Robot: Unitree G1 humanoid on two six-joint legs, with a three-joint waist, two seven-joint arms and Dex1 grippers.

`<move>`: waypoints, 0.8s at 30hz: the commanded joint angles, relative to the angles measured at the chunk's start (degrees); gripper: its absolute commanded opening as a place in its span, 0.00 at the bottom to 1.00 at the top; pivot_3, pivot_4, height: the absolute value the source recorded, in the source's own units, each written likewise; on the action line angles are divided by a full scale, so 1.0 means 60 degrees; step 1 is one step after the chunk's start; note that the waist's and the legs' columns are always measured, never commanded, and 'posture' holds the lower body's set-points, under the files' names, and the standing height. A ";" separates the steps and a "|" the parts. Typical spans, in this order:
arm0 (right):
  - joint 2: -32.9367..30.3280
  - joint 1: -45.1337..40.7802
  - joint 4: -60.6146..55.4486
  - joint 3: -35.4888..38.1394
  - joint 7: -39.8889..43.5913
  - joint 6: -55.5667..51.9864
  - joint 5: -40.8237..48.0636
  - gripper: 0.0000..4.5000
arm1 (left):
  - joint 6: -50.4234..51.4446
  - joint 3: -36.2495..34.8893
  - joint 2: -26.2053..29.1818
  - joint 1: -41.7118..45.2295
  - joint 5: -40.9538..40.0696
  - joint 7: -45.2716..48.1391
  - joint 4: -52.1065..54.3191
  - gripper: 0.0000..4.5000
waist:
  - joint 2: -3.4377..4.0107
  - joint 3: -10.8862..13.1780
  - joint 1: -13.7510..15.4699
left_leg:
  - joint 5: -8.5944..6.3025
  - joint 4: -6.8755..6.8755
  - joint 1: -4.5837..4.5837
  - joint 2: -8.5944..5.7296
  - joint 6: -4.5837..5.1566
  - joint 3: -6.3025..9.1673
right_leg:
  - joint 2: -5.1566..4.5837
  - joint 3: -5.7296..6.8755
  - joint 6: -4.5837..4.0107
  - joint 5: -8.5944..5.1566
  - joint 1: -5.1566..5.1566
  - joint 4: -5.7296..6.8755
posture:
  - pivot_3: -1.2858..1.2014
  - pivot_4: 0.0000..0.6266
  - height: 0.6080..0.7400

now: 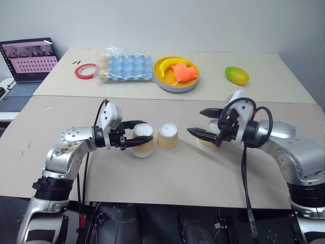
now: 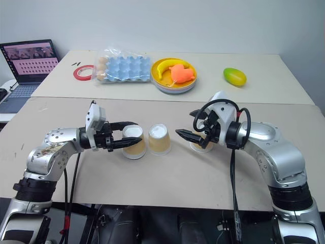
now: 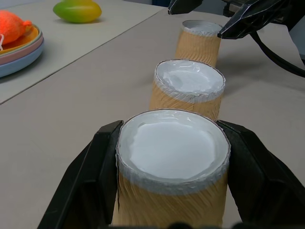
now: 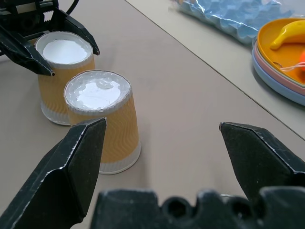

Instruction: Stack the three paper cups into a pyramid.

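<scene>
paper cups point(image 1: 167, 137): I count three
desks point(image 1: 152, 173): two
laptop point(image 1: 28, 63): one
tape roll point(image 1: 85, 71): one
mango point(image 1: 236, 75): one

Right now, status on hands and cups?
Left hand shut on left cup. Right hand open over right cup. Middle cup free, all upside down in a row. Nothing stacked.

On the far tabletop point(image 1: 264, 84) a blue egg tray point(image 1: 130, 66) lies in a clear plastic wrap with a few brown eggs at its left end, and a red tape roll point(image 1: 86, 71) lies just left of it. Right of the tray stands a stack of plates point(image 1: 176, 77), the top one yellow, holding a banana point(image 1: 168, 65) and an orange soft toy point(image 1: 184, 72), with a green-yellow mango point(image 1: 236, 75) well apart to the right. An open laptop point(image 1: 28, 65) with a lit pink screen sits at the far left.
</scene>
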State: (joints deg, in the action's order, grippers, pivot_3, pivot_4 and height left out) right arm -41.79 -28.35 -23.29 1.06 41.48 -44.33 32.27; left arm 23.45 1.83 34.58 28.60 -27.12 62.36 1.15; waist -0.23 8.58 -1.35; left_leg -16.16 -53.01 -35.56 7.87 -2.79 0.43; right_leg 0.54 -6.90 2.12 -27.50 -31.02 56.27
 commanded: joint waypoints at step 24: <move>-0.0155 0.0064 -0.0794 0.0747 -0.0236 -0.0445 0.0318 1.00 | -0.1636 0.0881 -0.1037 0.0698 0.1340 0.0007 -0.1812 0.60 | 0.0011 -0.0007 0.0180 | 0.0001 -0.0014 0.0039 -0.0002 -0.0002 0.0000 | 0.0000 -0.0002 0.0016 -0.0003 0.0072 -0.0008 | 0.52 0.24 0.25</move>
State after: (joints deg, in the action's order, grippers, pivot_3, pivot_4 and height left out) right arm -42.25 -27.87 -26.07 3.14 40.53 -46.77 33.07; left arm 13.43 5.19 28.66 33.08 -21.91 62.81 -7.92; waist -0.16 8.53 -0.27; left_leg -16.15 -53.10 -35.33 7.85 -2.80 0.43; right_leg 0.54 -6.91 2.22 -27.52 -30.59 56.22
